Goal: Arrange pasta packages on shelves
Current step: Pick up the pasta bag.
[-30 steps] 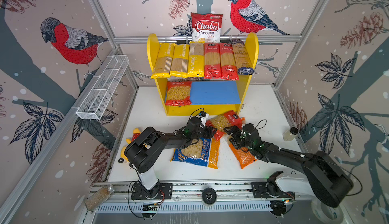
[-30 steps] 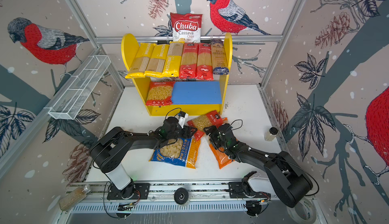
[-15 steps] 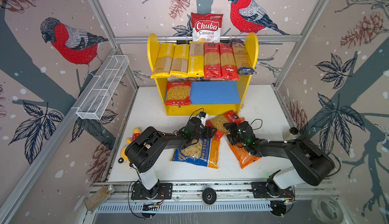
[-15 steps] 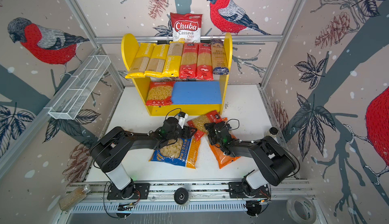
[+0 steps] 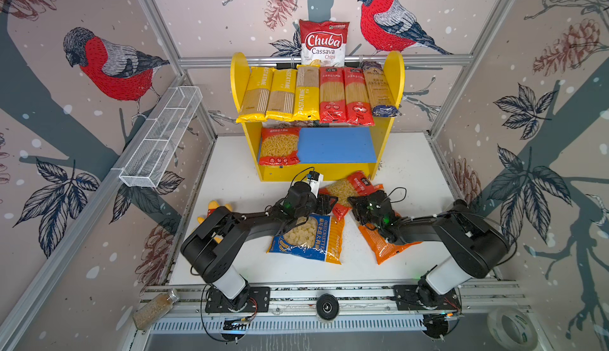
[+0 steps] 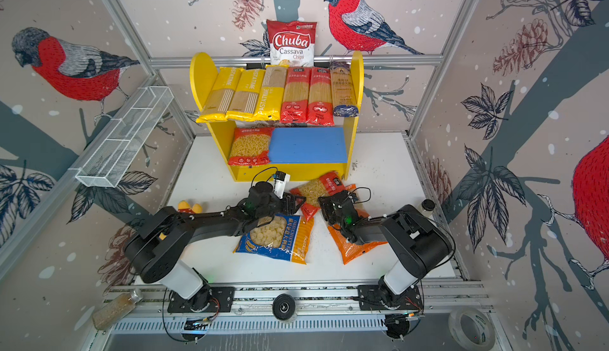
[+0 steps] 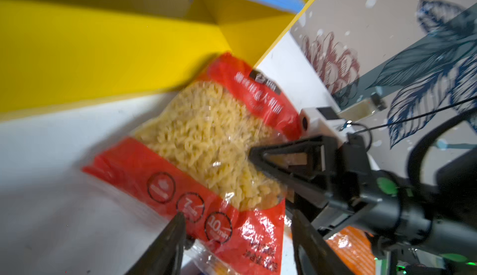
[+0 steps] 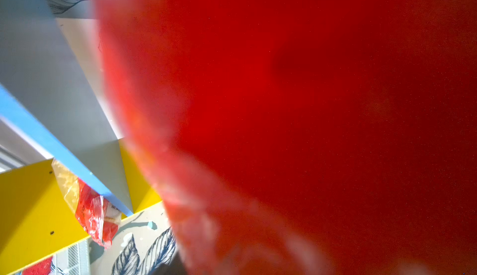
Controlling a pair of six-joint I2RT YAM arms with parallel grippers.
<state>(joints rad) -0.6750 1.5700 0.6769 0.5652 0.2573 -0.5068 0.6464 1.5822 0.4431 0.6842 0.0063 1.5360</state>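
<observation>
In front of the yellow shelves [image 5: 316,171], both top views show the left tool [image 5: 329,205] and the right tool [image 5: 355,208] at opposite sides of a red short-pasta bag [image 5: 344,189] lying on the white surface [image 5: 237,181]. A blue pasta bag [image 5: 306,239] lies under the left arm, an orange bag [image 5: 384,250] under the right arm. Beyond both tools, six long packs [image 6: 280,95] fill the upper board, and another red bag [image 6: 248,146] sits on the blue lower board [image 6: 308,145].

In the left wrist view, the left tool's [image 7: 240,240] jaws stand apart, straddling the red bag's [image 7: 206,142] near corner; the right tool's fingers [image 7: 286,157] press into its far edge.

The right wrist view is filled with blurred red; I cannot tell whether the right tool is clamped
</observation>
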